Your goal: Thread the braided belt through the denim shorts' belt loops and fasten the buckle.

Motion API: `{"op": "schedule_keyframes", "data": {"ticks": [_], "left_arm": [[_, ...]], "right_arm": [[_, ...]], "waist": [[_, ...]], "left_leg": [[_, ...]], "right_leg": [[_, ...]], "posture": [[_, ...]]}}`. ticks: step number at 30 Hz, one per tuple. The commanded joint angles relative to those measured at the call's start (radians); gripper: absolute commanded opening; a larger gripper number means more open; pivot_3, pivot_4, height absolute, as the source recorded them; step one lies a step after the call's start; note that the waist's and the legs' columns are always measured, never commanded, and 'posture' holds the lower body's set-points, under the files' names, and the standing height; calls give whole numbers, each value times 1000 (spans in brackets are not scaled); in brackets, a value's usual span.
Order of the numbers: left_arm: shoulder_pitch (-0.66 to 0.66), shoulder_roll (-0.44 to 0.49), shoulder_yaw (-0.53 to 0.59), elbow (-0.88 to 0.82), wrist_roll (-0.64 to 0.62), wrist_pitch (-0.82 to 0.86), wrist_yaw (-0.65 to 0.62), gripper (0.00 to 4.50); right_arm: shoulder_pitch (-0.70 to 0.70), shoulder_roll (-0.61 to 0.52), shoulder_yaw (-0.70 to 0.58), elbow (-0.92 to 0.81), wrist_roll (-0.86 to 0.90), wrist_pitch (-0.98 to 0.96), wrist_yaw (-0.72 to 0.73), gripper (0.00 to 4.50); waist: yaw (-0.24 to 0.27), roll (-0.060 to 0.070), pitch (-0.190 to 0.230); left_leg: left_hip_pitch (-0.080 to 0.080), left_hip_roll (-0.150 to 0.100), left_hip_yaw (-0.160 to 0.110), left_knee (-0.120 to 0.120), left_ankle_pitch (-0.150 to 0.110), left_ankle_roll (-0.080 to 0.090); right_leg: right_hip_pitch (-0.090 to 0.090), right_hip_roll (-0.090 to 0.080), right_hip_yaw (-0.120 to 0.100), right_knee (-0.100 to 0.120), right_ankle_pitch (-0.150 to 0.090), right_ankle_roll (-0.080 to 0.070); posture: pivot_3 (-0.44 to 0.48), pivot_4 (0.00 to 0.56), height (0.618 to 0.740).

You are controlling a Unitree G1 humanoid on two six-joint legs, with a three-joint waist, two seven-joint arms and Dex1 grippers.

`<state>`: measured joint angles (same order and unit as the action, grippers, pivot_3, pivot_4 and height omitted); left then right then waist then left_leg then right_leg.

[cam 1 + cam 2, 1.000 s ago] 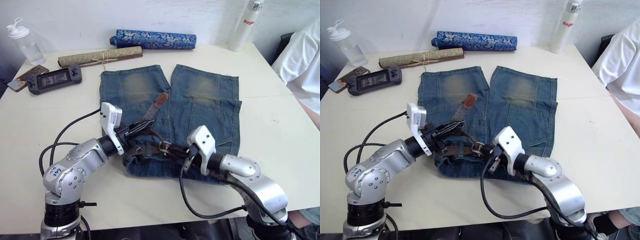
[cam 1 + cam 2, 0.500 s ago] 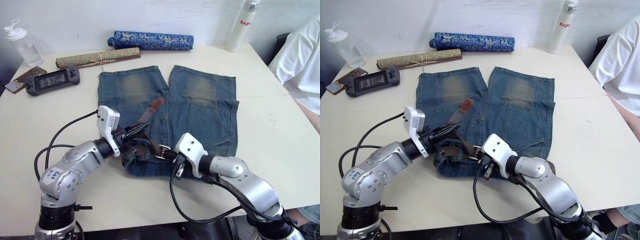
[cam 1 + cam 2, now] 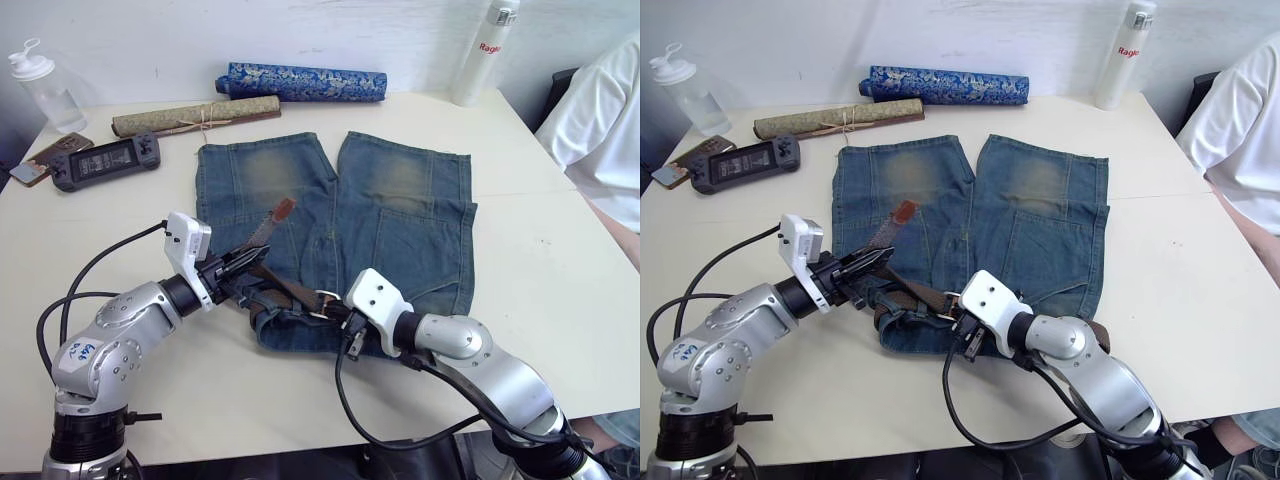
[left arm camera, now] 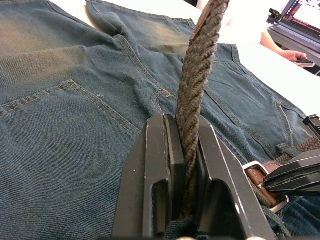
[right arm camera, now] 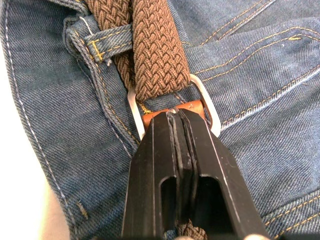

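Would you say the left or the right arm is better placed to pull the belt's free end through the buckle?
Left, probably. The left gripper is shut on the braided belt near its tan-tipped free end, while the right gripper pinches the leather at the buckle, steadying it.

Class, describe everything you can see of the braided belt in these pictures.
The braided belt is a dark-brown woven strap with a tan leather tip and a silver buckle. It lies along the denim shorts' waistband and passes under a belt loop. The left end effector clamps its free end; the right end effector grips at the buckle.
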<state>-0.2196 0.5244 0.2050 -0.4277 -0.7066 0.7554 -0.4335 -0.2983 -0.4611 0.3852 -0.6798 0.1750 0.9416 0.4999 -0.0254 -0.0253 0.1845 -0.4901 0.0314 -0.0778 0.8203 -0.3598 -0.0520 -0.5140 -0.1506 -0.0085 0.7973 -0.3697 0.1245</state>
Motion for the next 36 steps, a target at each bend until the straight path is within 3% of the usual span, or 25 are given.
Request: {"op": "schedule_keyframes", "data": {"ticks": [1, 12, 24, 36], "left_arm": [[9, 8, 3, -46, 23, -38, -5, 0], [4, 6, -36, -50, 56, -58, -22, 0], [-85, -9, -62, -33, 49, -52, -29, 0], [2, 45, -23, -17, 68, -69, -77, 0]], "right_arm": [[6, 9, 12, 54, 6, 65, -15, 69], [-91, 37, 88, 134, -22, 70, -17, 69], [-167, 32, 193, 192, -70, 53, -4, 69], [-111, 89, -131, -94, 89, 223, -28, 69]], "waist": [[0, 0, 0], [-4, 0, 0], [-5, 0, 0], [4, 2, 2]], "left_leg": [[0, 0, 0, 0, 0, 0], [0, 0, 0, 0, 0, 0], [1, 0, -1, -1, 0, 0], [-2, 0, -3, -2, 0, 0]], "right_leg": [[0, 0, 0, 0, 0, 0], [0, 0, 0, 0, 0, 0], [0, 1, -1, 1, 0, 1], [-1, 0, -1, -2, 0, 1]], "posture": [[0, 150, 645], [0, 150, 645], [0, 150, 645], [0, 150, 645]]}}
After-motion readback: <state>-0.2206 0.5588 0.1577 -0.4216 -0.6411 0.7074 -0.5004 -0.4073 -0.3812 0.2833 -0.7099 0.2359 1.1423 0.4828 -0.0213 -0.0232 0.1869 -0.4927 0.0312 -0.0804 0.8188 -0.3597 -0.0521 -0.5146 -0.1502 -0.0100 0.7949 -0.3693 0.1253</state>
